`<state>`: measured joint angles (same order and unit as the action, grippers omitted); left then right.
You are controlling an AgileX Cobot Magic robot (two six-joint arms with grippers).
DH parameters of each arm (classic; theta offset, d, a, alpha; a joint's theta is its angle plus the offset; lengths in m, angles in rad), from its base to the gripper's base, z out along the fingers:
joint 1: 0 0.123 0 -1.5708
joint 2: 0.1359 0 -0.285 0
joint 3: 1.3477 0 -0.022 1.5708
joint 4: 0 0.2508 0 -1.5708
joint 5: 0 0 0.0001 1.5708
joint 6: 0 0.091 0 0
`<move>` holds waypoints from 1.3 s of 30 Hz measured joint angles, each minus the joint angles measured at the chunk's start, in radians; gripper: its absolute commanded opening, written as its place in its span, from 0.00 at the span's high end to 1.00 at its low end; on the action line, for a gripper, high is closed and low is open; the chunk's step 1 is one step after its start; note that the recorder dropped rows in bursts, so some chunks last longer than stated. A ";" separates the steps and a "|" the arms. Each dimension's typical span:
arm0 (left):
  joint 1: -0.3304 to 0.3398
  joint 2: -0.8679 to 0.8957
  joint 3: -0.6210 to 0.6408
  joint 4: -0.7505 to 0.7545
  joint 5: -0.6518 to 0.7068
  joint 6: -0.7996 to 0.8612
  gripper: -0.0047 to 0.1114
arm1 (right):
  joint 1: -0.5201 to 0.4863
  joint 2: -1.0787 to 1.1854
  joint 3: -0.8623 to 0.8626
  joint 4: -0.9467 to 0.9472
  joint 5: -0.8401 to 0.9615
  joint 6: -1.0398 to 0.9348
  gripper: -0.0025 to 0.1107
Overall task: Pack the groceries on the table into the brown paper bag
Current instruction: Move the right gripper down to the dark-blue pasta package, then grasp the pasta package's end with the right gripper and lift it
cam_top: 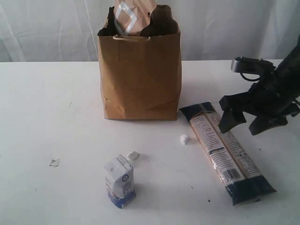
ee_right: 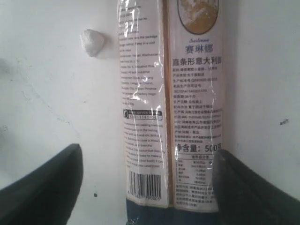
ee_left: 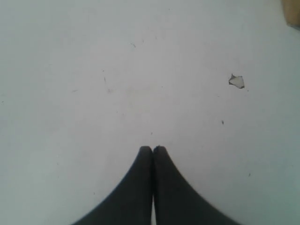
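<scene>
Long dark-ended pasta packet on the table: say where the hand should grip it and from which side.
Grip the long dark-ended pasta packet across its narrow width, around mid-length, coming from above: it lies flat on the white table, with both long edges free.

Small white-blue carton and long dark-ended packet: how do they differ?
The small white-blue carton stands upright; the long dark-ended packet lies flat. The carton is short and boxy; the packet long and slim. Both rest on the white table, outside the brown paper bag.
</scene>
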<state>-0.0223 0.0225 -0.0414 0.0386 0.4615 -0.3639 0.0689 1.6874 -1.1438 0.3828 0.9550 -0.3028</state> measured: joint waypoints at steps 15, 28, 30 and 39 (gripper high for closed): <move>0.000 0.000 0.005 -0.011 -0.020 0.002 0.96 | 0.041 0.085 0.000 0.047 -0.239 -0.362 0.35; 0.000 0.000 0.005 -0.013 -0.020 0.002 0.96 | 0.041 0.230 0.000 0.112 -0.316 -0.473 0.35; 0.000 0.000 0.005 -0.013 -0.020 0.002 0.96 | 0.041 0.244 0.000 0.127 -0.318 -0.473 0.35; 0.000 0.000 0.005 -0.013 -0.020 0.002 0.96 | 0.041 0.287 -0.004 0.174 -0.312 -0.473 0.59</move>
<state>-0.0223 0.0225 -0.0366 0.0260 0.4418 -0.3622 0.1103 1.9744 -1.1474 0.5563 0.6426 -0.7754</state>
